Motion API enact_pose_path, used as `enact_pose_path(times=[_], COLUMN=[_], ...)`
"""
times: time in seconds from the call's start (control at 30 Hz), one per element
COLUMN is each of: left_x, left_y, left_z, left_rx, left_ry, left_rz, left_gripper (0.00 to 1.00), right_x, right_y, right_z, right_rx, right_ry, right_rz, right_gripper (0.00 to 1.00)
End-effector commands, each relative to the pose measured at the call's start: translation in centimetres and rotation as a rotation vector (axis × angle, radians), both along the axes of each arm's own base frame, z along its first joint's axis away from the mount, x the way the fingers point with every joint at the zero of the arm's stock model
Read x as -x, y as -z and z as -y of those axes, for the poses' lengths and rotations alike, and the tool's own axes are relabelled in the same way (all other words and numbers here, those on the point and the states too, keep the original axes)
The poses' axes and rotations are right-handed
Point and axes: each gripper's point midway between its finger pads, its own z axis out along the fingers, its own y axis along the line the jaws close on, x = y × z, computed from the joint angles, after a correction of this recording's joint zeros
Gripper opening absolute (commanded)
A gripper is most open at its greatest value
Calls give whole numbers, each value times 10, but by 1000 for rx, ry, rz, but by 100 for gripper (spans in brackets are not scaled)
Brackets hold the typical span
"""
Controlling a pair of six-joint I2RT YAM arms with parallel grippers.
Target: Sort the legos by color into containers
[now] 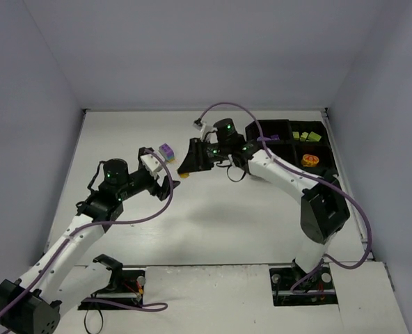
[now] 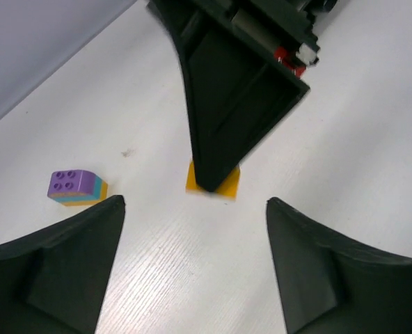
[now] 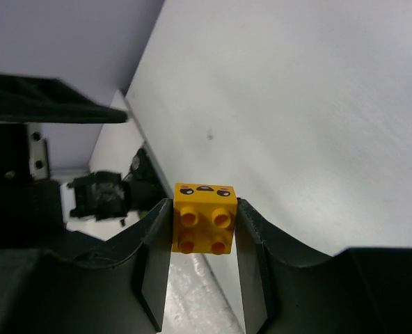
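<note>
- The right gripper pinches an orange brick by both sides, above the table mid-far, left of the black tray.
- The left gripper is spread wide and holds nothing.
- Only the right wrist view shows dark printed marks on the brick, perhaps a face.
- The left wrist view shows a purple-cyan-orange stack to the left.
- Only the top view shows green bricks in the tray.

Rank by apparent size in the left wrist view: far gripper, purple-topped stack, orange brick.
Largest: right gripper.
Then purple-topped stack and orange brick, alike; the gripper partly hides the brick, so unranked.
</note>
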Motion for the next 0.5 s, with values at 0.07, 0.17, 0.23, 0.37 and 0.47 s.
enact_pose_path(times=[0.07,0.17,0.23,0.37,0.47], left_x=[-28,-35,-36,-41,-45], left_y=[-29,-16,-9,3,12], left_z=[-17,-31,-37,-51,-63], left_rx=[135,172,170,181,198], left_ry=[-235,-377,-421,-527,-624], left_rz=[-8,-98,-125,-160,-187], left_gripper=[81,81,81,81,81], right_x=[-87,-128,-153,-179,-182], right_y=[-2,-2,-5,-6,-3], right_z=[92,163,215,338,397], right_rx=[133,270,385,544,653], right_ry=[324,533,712,1059,1224], right_rz=[142,224,281,276,272], right_gripper=[0,0,0,0,0])
